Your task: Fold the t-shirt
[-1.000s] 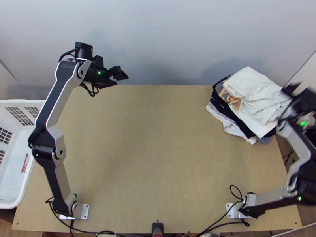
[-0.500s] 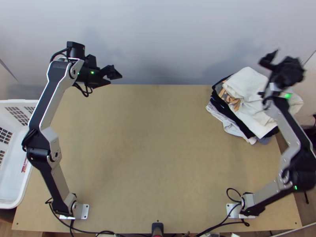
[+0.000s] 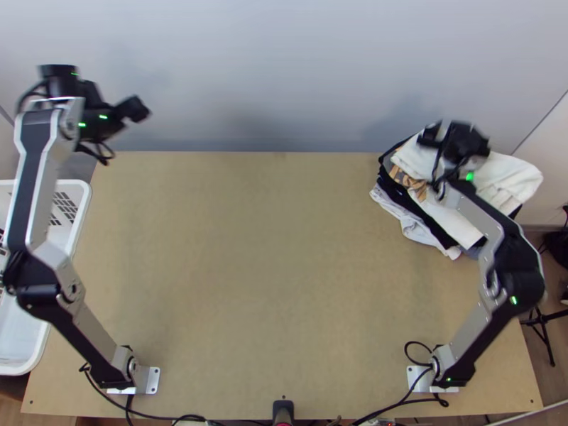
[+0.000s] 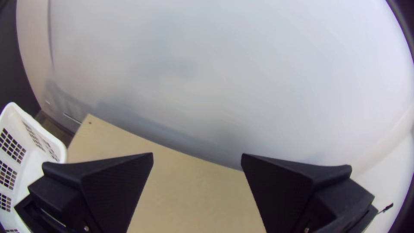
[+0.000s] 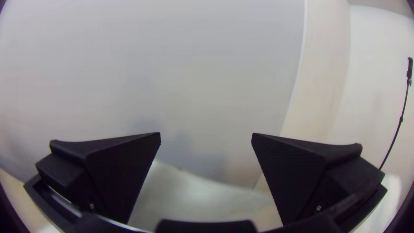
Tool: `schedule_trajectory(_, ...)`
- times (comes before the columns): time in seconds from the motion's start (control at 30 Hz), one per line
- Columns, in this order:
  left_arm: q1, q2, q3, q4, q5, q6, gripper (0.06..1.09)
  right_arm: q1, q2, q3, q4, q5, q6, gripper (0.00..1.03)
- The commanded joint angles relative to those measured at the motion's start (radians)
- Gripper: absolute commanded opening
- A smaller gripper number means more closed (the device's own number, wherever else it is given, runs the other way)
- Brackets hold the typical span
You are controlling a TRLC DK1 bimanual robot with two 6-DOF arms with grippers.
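The left arm (image 3: 32,184) rose from its base at the lower left of the frame, and the left gripper (image 3: 135,113) was found at the upper left, against the wall (image 3: 270,71) in the picture. In its own wrist view, the left gripper (image 4: 197,154) had its fingers (image 4: 116,185) spread wide with nothing between them. A corner of the counter (image 3: 270,284) and part of the basket (image 3: 82,202) were recorded in the same view.

The right arm (image 3: 515,252) rose from its base at the lower right of the frame and bent inward. The right gripper (image 3: 432,133) was located at the upper right, above the pile (image 3: 419,228) in the picture; contact with it could not be determined. In its own wrist view, the right gripper (image 5: 206,134) had its fingers (image 5: 125,172) well apart, released, with white cloth (image 3: 497,177) lying beyond the gap but not gripped.

The pile sat on the counter at the right of the frame. The white cloth was uppermost, folded and rumpled, its right end bulging outward. Under its left side were noted a patterned orange and grey cloth (image 3: 406,176), a black layer (image 3: 428,219) and a pale layer (image 3: 406,224). Which piece was the t-shirt could not be told. The basket, white with grid openings, stood at the left edge of the frame, beside the counter and partly hidden by the left arm
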Motion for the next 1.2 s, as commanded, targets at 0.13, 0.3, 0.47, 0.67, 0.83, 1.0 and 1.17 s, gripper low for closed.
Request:
schedule_trajectory(0.13,0.133,-0.388,-0.321,0.331,-0.196,0.126,1.05,0.079,-0.573,0.055,-0.083,-0.002,-0.014,0.98)
schedule_trajectory(0.3,0.193,-0.707,-0.766,0.592,-0.242,0.189,1.05,0.078,-0.886,-0.205,-0.082,-0.092,0.017,0.98)
schedule_trajectory(0.47,0.279,-1.003,-1.168,0.840,-0.259,0.257,1.05,0.069,-1.214,-0.576,0.041,-0.246,0.037,0.98)
schedule_trajectory(0.67,0.291,-1.256,-1.496,0.992,-0.256,0.281,1.05,0.087,-1.472,-0.916,0.088,-0.350,0.071,0.98)
schedule_trajectory(0.83,0.267,-1.372,-1.751,1.173,-0.248,0.260,1.05,0.127,-1.498,-1.116,0.136,-0.348,0.082,0.98)
schedule_trajectory(1.0,0.239,-1.409,-1.912,1.267,-0.249,0.252,1.05,0.133,-1.541,-1.304,0.174,-0.348,0.128,0.98)
schedule_trajectory(1.17,0.207,-1.443,-2.044,1.325,-0.249,0.240,1.05,0.135,-1.592,-1.386,0.079,-0.348,0.157,0.98)
